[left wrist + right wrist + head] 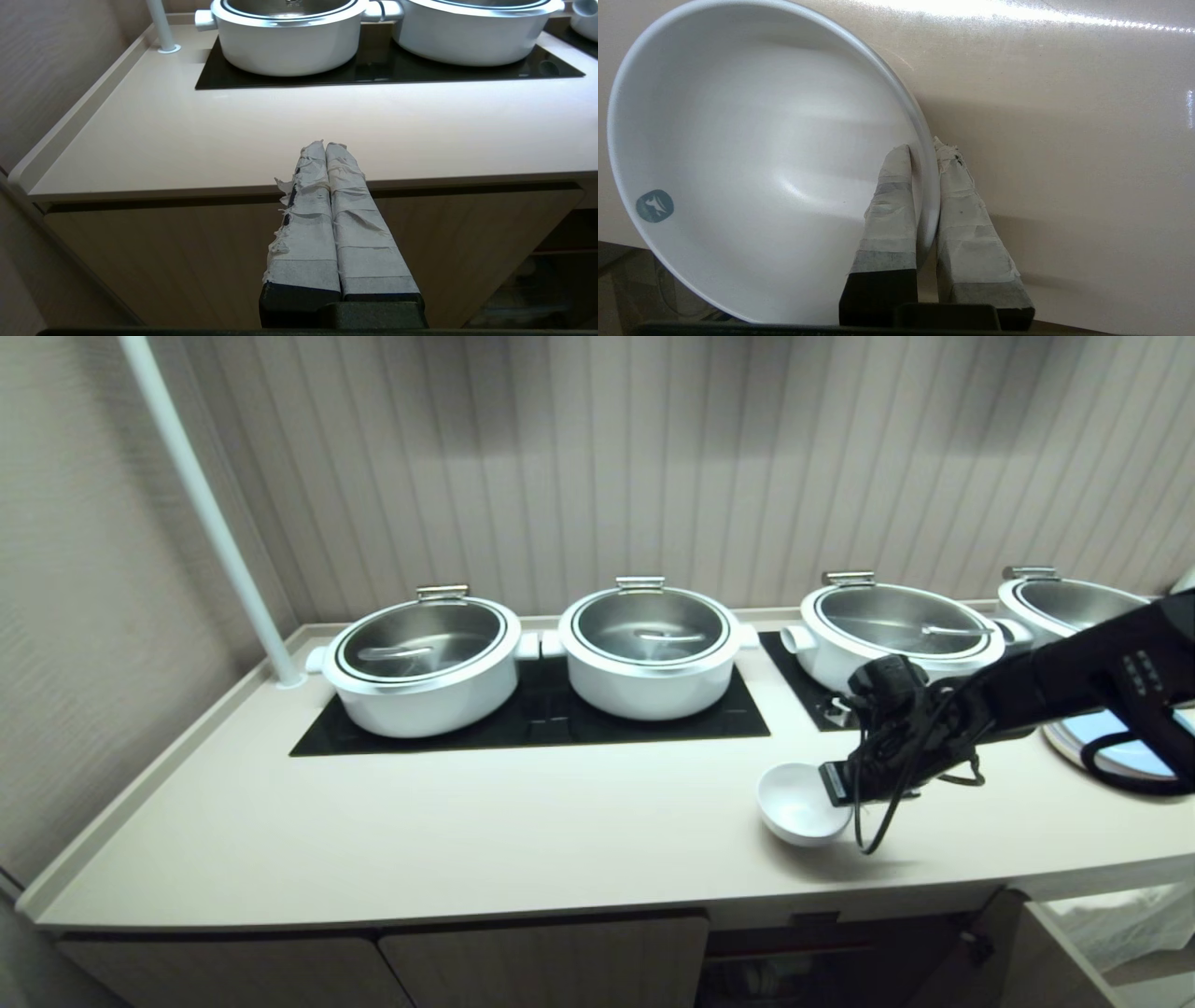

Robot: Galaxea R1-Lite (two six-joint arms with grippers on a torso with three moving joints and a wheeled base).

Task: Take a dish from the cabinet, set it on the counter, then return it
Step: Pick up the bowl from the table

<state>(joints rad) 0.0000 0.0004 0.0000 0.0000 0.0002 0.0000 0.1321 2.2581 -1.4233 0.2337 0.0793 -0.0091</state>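
The dish [795, 803] is a small glossy white bowl resting on the counter [467, 821] near its front edge, right of centre. My right gripper [836, 784] reaches in from the right and is shut on the dish's [752, 163] rim, one taped finger inside the bowl and one outside [923, 147]. A small blue-grey mark sits on the bowl's inner wall. My left gripper [325, 145] is shut and empty, pointing level toward the counter. The cabinet doors [541, 961] show under the worktop.
Several large white lidded pots [425, 658] stand on black glass panels [523, 719] along the back. A blue and cream plate [1116, 751] lies at the far right under my arm. A white pole [210, 513] rises at the back left corner.
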